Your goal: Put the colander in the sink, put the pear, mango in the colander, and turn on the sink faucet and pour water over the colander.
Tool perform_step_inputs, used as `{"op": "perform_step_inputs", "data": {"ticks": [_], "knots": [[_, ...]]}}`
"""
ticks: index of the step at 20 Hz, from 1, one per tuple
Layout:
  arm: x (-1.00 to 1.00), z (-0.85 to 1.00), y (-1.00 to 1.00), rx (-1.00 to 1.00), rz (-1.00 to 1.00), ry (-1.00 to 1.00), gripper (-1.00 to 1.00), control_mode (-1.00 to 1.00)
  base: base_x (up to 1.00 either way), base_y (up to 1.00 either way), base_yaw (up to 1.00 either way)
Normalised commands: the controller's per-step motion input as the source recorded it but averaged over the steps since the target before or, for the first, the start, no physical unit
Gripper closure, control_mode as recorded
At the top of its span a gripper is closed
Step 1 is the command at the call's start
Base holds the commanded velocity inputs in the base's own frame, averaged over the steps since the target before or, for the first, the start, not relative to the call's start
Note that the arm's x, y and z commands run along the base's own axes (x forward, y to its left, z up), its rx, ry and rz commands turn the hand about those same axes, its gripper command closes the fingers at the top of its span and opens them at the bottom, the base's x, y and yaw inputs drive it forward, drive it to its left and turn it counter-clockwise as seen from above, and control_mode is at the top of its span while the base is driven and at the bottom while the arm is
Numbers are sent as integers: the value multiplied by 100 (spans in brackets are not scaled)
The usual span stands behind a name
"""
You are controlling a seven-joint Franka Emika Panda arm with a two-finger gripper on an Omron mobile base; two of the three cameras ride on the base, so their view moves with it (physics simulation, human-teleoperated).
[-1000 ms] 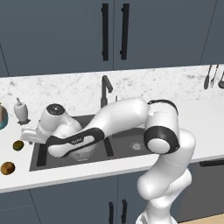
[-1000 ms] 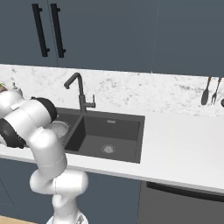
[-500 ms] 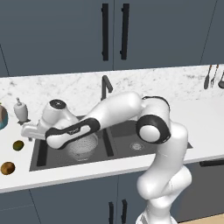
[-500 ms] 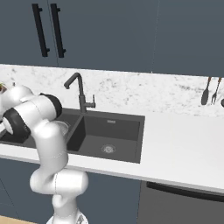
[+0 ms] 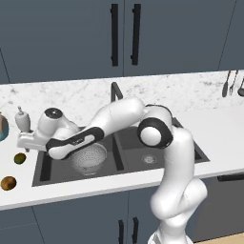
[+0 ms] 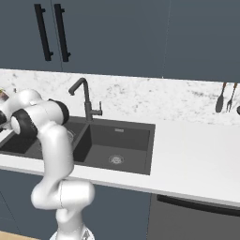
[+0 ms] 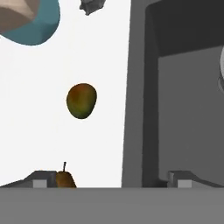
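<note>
Pear [image 7: 65,179] cut off at bottom of hand view, just beside left fingertip [image 7: 40,179]; mango [image 7: 81,101] farther out on white counter [image 7: 105,109]. Gripper [image 7: 109,180] spread wide, grasping nothing. Colander [image 5: 89,159] in left basin of sink [image 5: 125,157], partly hidden by forearm, contents indistinct.

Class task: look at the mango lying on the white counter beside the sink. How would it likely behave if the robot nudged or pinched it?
The mango is a smooth rounded oval, so a nudge would probably roll it across the counter. Its curved skin may slip between flat fingers. It looks solid, so likely stiff rather than squashy.
</note>
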Motion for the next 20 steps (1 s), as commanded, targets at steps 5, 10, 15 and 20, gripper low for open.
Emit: {"op": "perform_step_inputs", "data": {"ticks": [5, 10, 15, 20], "knots": [[11, 0, 20, -16, -14, 0, -100, -100, 0, 0, 0], [0, -1, 5, -7, -14, 0, -100, -100, 0, 0, 0], [0, -4, 4, 0, -5, 0, -100, -100, 0, 0, 0], [0, -13, 1, 0, -3, 0, -100, -100, 0, 0, 0]]}}
